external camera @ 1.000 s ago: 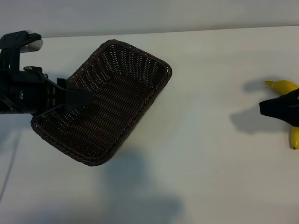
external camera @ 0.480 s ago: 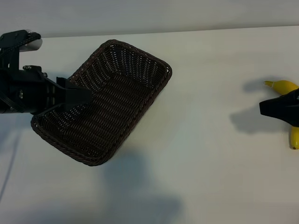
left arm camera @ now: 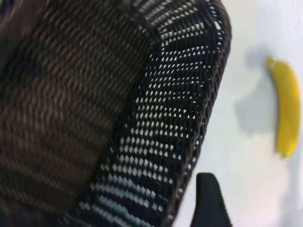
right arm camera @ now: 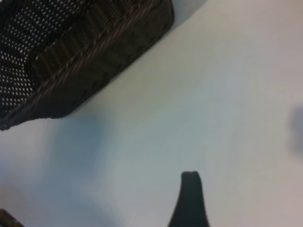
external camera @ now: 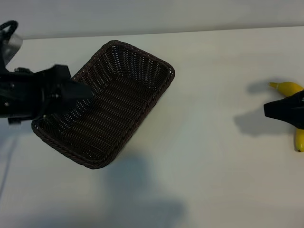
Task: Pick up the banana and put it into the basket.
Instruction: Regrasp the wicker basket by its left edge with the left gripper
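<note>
The dark brown woven basket (external camera: 121, 102) lies empty on the white table, left of centre. My left gripper (external camera: 78, 90) hovers over its left rim, open. In the left wrist view one dark finger (left arm camera: 208, 201) shows beside the basket's wall (left arm camera: 161, 94), with the banana (left arm camera: 286, 113) farther off on the table. The yellow banana (external camera: 290, 88) lies at the far right edge. My right gripper (external camera: 274, 110) hangs over its middle and hides that part. It is open and holds nothing. The right wrist view shows one finger (right arm camera: 190, 198) over bare table and the basket (right arm camera: 94, 52) far off.
The white table (external camera: 209, 156) stretches bare between basket and banana. A pale wall (external camera: 152, 14) borders the table's far edge. Dark shadows of the arms fall on the table in front of the basket and left of the banana.
My left arm has shifted and turned above the basket's left rim, mostly in the last half second. The basket, the banana and my right arm have stayed where they were.
</note>
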`<state>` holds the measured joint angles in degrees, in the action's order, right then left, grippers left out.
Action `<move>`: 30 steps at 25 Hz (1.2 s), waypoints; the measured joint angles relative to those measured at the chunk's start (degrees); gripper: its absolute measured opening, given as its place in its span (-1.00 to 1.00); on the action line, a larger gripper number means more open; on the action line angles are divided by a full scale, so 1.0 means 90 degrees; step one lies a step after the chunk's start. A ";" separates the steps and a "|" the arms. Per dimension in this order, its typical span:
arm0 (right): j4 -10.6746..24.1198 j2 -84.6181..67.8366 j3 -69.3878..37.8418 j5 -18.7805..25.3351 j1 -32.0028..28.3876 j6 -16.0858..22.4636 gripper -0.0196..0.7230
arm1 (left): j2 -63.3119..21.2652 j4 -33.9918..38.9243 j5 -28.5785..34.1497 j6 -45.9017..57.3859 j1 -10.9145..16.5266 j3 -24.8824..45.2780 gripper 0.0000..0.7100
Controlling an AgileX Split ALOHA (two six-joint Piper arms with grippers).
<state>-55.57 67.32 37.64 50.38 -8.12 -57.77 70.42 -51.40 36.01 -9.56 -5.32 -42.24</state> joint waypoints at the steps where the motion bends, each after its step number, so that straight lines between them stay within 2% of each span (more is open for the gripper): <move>1: 0.0000 0.0000 0.0000 0.0000 0.0000 0.0000 0.63 | 0.0000 0.0122 0.0031 0.0583 0.0000 0.0000 0.39; 6: 0.0000 0.0000 0.0000 0.0000 0.0000 0.0000 0.63 | 0.0000 0.1074 0.0293 0.2970 0.0000 0.0000 0.39; 12: 0.0000 0.0000 0.0000 0.0001 0.0000 0.0060 0.63 | 0.0000 0.2227 0.0662 0.4770 0.0000 0.0000 0.39; 20: 0.0000 0.0000 0.0000 0.0000 0.0000 0.0135 0.63 | 0.0000 0.3348 0.1636 0.5484 0.0000 0.0000 0.39; 26: 0.0000 0.0000 0.0000 0.0001 0.0000 0.0138 0.63 | 0.0164 0.3650 0.1637 0.5806 0.0000 -0.0007 0.39; 30: 0.0000 0.0000 0.0000 0.0056 0.0000 0.0155 0.63 | 0.0591 0.3664 0.1370 0.5805 0.0000 -0.0007 0.39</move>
<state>-55.57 67.32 37.64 50.88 -8.12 -56.37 75.73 -18.42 48.34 42.69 -5.32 -42.30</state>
